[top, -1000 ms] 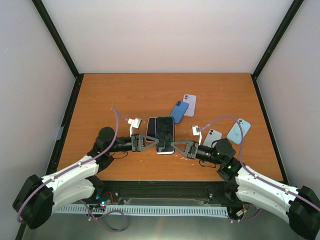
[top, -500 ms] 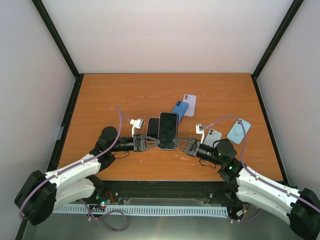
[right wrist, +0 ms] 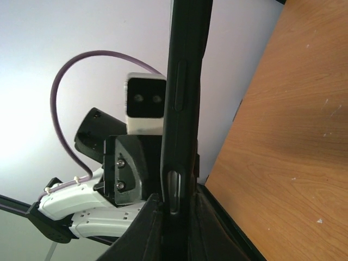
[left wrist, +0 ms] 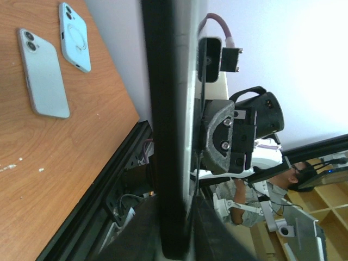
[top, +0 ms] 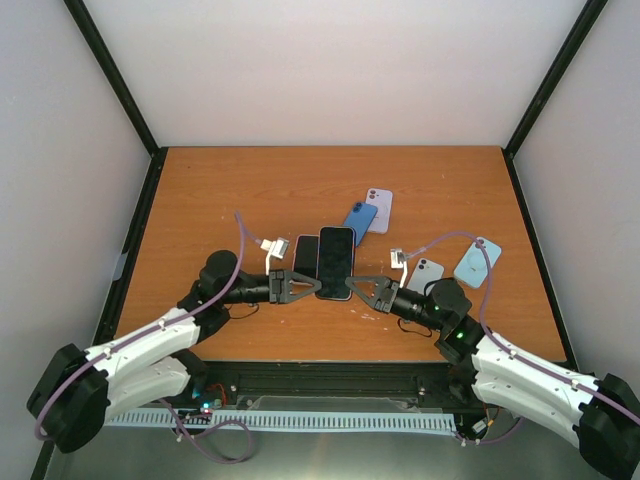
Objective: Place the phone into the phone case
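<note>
A phone with a dark screen is held face up above the table's front middle. A second dark phone on the table shows past its left side. My left gripper is partly open around the held phone's near left corner. In the left wrist view a black case and the phone's silver edge run between the jaws. My right gripper is shut on the near right corner. In the right wrist view the case edge covers the phone there, and a silver button shows through a cutout.
A blue phone and a lilac phone lie behind the held phone. A pale phone and a light blue case lie at the right, and also show in the left wrist view.
Both grippers have carried the phone and case a little farther from the bases and to the right since one second ago. Little has moved in the last half second.
</note>
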